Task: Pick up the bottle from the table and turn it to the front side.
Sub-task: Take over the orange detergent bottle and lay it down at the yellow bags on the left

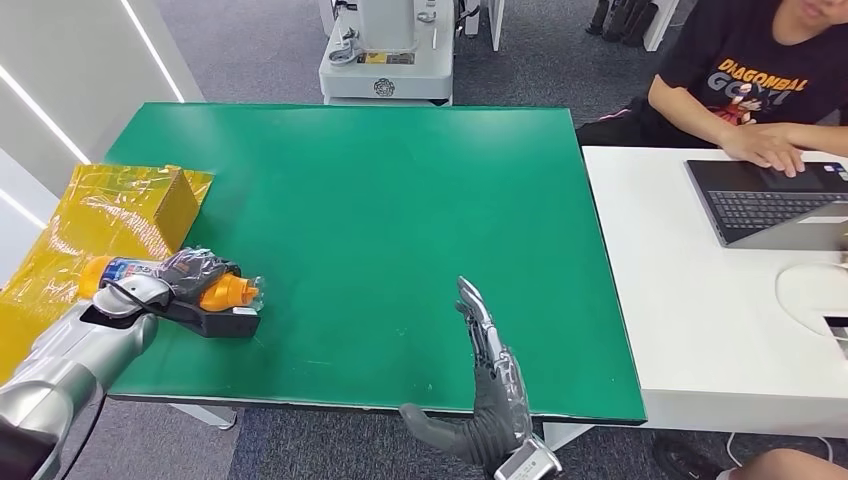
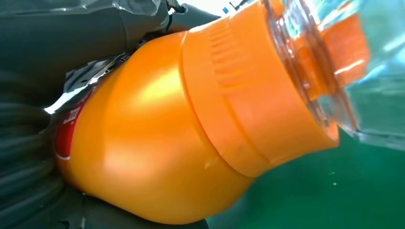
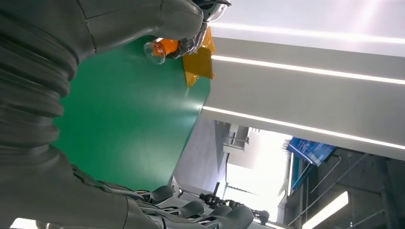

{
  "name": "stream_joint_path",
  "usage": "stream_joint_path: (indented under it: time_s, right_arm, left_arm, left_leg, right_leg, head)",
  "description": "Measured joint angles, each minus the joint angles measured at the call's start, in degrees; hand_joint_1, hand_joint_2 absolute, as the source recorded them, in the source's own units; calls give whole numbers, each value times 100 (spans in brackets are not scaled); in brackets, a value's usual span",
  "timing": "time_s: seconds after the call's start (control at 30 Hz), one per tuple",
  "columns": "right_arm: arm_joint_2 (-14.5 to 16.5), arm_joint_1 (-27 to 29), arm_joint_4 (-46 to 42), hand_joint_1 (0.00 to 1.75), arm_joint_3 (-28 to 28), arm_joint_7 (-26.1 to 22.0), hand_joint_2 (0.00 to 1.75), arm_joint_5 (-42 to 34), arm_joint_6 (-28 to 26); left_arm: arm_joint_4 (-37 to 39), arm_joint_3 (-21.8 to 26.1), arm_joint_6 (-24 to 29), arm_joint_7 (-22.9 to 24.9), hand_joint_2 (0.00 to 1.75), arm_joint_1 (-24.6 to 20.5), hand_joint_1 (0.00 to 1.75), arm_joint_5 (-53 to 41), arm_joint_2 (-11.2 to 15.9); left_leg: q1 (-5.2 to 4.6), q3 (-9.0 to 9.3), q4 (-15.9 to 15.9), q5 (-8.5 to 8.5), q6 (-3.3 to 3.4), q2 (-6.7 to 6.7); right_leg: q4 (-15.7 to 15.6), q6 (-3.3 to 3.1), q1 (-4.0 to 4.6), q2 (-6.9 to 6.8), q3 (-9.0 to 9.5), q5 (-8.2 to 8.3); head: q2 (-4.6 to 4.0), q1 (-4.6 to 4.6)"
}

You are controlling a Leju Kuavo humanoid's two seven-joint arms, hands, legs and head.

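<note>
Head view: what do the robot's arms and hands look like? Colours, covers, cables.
Both arms are silver metal. The left hand is dark grey with a black block at the wrist and a black cable looping over the silver forearm. The right hand has dark grey fingers with silvery metal segments, a thick grey thumb and a silver cuff. In the wrist views a grey ribbed cover shows.

The bottle (image 1: pixel 170 278) lies sideways in the left hand (image 1: pixel 190 275) at the tabletop (image 1: pixel 400 220) left edge; the right hand (image 1: pixel 495 385) is over its near edge.
</note>
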Motion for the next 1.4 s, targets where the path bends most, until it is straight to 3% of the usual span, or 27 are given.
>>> stream_joint_path:
  time_s: [0.03, 0.07, 0.83, 1.17, 1.4]
  right_arm:
    - [0, -1, 1, 0, -1, -1, 175, -1, 19]
    - [0, -2, 2, 0, -1, -2, 175, -1, 36]
    - [21, -61, 126, 0, -4, 42, 175, -40, 207]
    - [95, -69, 133, 0, -80, 101, 175, 21, 248]
    - [142, 2, 146, 0, -178, 84, 175, 102, 335]
  left_arm:
    - [7, 1, 38, 6, 175, 17, 7, 4, 11]
    - [8, 1, 71, 20, 175, 34, 0, 7, 20]
    - [8, 122, 238, 163, 175, 216, 0, -124, 206]
    - [8, 181, 44, -84, 175, 82, 0, -361, 249]
    - [-105, 255, -70, -366, 175, 4, 0, -285, 477]
  left_leg:
    - [0, 1, -1, 0, 0, 0]
    - [0, 2, -1, 0, -1, 0]
    - [0, 33, -10, 4, -9, 2]
    - [1, 35, -10, 7, -13, 1]
    - [0, 30, -10, 7, -14, 1]
  right_leg:
    - [0, 0, 0, 0, 1, 0]
    - [0, 0, 0, 0, 2, 0]
    - [7, -6, 0, 2, 23, -2]
    - [7, -7, 0, 1, 22, -2]
    - [7, -7, 1, 1, 15, -3]
  head:
    - [0, 0]
    - [0, 0]
    - [-1, 0]
    - [0, -1]
    - [0, 0]
